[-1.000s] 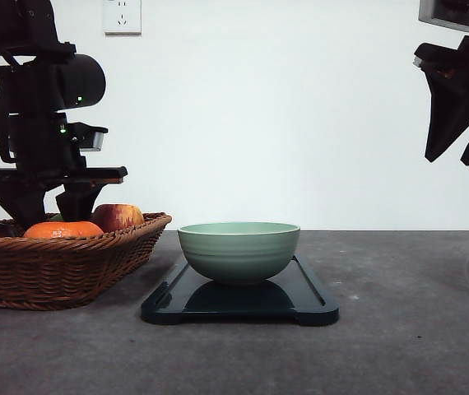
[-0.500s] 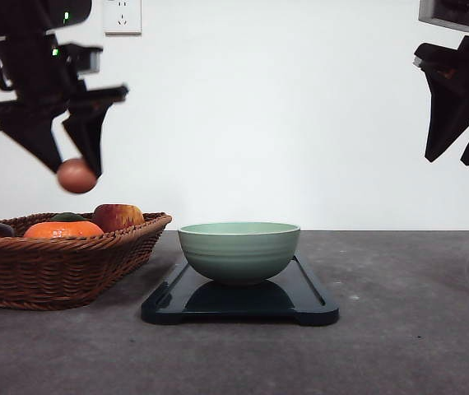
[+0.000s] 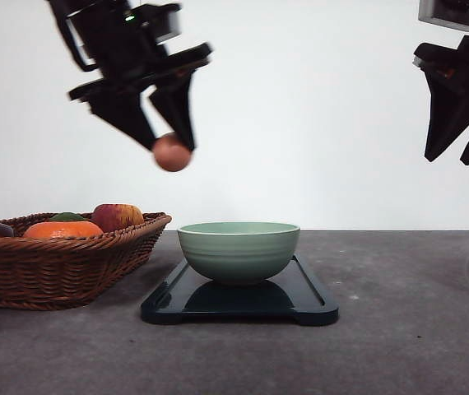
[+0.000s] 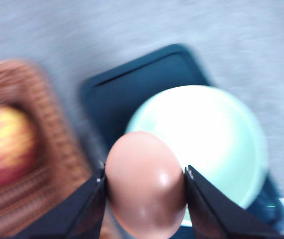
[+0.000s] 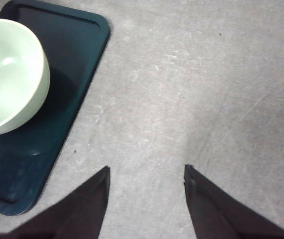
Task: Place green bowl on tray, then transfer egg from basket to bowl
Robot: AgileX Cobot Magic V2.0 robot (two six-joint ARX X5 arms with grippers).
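Gripping the egg (image 3: 172, 153) between its two dark fingers (image 3: 181, 107), the left hand (image 3: 165, 141) is hanging high above the gap between the basket (image 3: 62, 263) and the bowl (image 3: 239, 250), just left of the bowl's rim. In the left wrist view the egg (image 4: 146, 183) is filling the space between the fingertips, which are pressing on both its sides, with the bowl (image 4: 216, 144) and tray (image 4: 132, 89) blurred below it. The bowl is sitting on the tray (image 3: 308, 303) at the middle of the grey counter (image 3: 415, 329). The basket is standing at the left, close to the tray, holding an apple (image 3: 117, 216) and an orange (image 3: 63, 230). The right hand (image 3: 458, 156) is hanging high at the far right, its fingers spread apart and holding nothing, well apart from the tray.
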